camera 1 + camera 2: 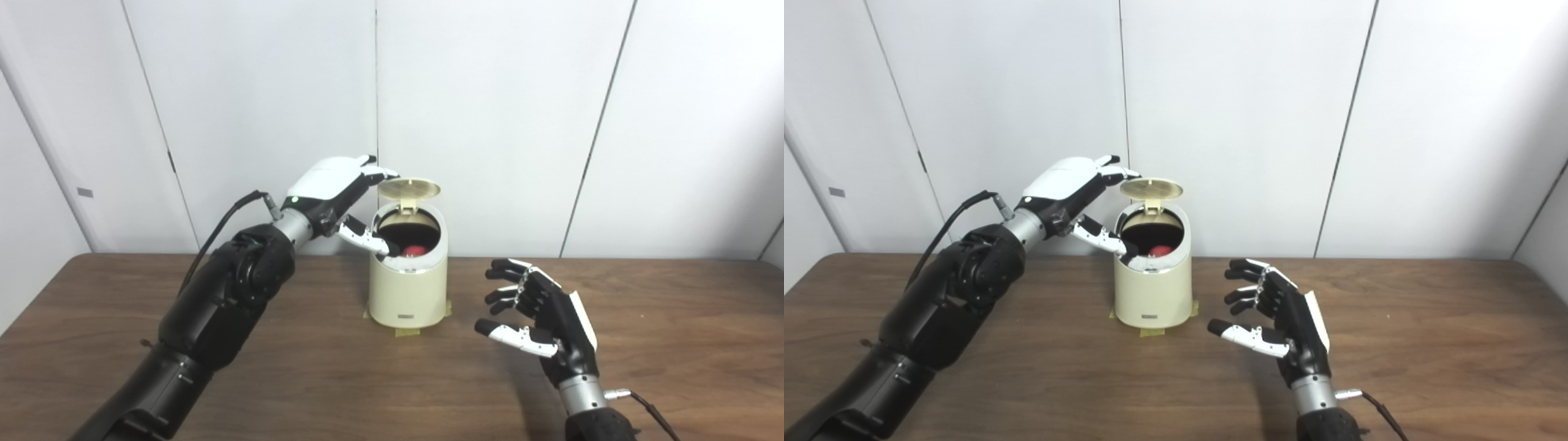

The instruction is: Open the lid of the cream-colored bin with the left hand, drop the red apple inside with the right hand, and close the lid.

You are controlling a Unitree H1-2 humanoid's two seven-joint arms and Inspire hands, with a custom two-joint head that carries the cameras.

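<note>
Apple (414, 250) sat inside bin (407, 294), lid (409, 188) up with left robot hand (335, 184) fingertips at its 9 o'clock edge, right robot hand (539, 318) spread empty at 4 o'clock; next: close lid.

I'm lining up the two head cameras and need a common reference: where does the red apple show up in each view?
Left eye view: the red apple sits inside the open cream-colored bin, just right of picture centre.
Right eye view: the red apple is in the same bin opening, just left of centre.
Shared landmark: the raised lid, with the left hand at its edge.
</note>
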